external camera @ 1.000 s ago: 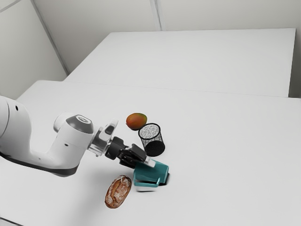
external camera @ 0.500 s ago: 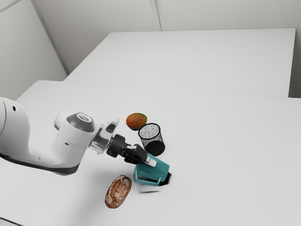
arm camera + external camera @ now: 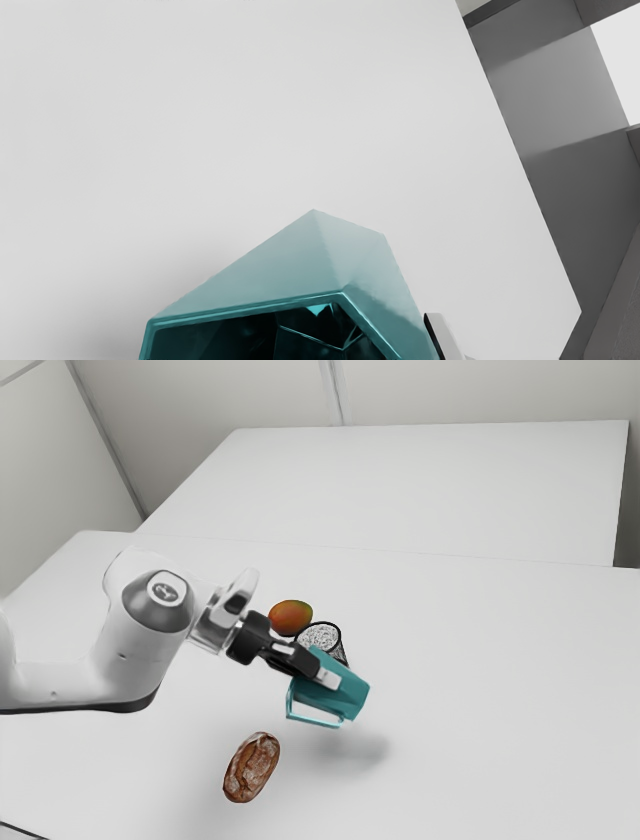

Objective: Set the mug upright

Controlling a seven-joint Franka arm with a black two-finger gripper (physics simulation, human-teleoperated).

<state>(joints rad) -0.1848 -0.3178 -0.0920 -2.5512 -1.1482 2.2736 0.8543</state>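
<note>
**Above the white flat table (image 3: 480, 710), the teal faceted mug (image 3: 347, 698) is held tilted in the air**

In the exterior view, the white jointed arm (image 3: 150, 625) comes from the exterior view's left, and its black two-finger gripper (image 3: 328, 678) is pinching the mug. The mug is lifted and leaning, not upright, with its thin teal handle (image 3: 315, 721) on the lower side. A soft grey shadow (image 3: 360, 750) lies on the table, apart from the mug. Behind the mug, and partly covered by it, is a black mesh cup (image 3: 325, 637); just beside this cup is an orange-red oval fruit (image 3: 291, 617). The brown crusty oval bread (image 3: 251, 768) lies near, on the table.

In the wrist view, the open mouth of the mug faces toward the camera, its inside dark. One pale fingertip (image 3: 442, 335) is at the mug's side.
</note>
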